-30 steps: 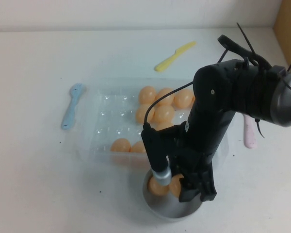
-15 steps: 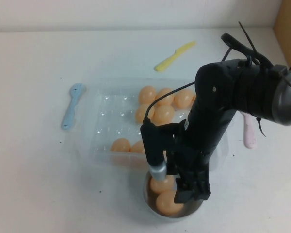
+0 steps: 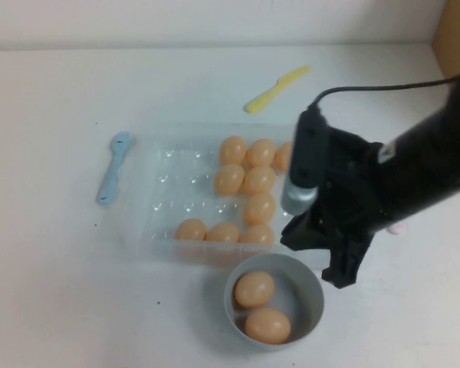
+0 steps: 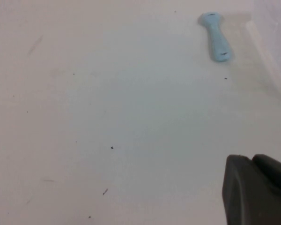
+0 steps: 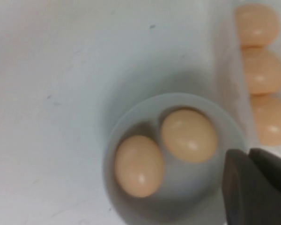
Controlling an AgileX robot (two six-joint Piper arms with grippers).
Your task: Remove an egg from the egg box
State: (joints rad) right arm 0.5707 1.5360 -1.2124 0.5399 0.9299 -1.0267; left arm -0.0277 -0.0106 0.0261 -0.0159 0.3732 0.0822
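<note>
The clear plastic egg box (image 3: 165, 195) lies mid-table with several peach-orange eggs (image 3: 232, 149) in its right-hand cells. Two more eggs (image 3: 254, 288) lie in the grey-blue bowl (image 3: 313, 287) in front of the box. My right gripper (image 3: 340, 274) hangs empty just right of the bowl, above its rim. In the right wrist view its dark fingers (image 5: 250, 152) are pressed together beside the bowl (image 5: 131, 117) with its two eggs (image 5: 188, 135). My left gripper (image 4: 253, 159) is shut and empty over bare table, out of the high view.
A blue spoon (image 3: 113, 165) lies left of the box and shows in the left wrist view (image 4: 215, 42). A yellow plastic knife (image 3: 276, 88) lies behind the box. A pink utensil (image 3: 399, 228) is mostly hidden under my right arm. A brown box (image 3: 456, 31) stands at the far right.
My right gripper let an egg go into the bowl, then rose and turned. The bowl and box eggs it covered now show.
</note>
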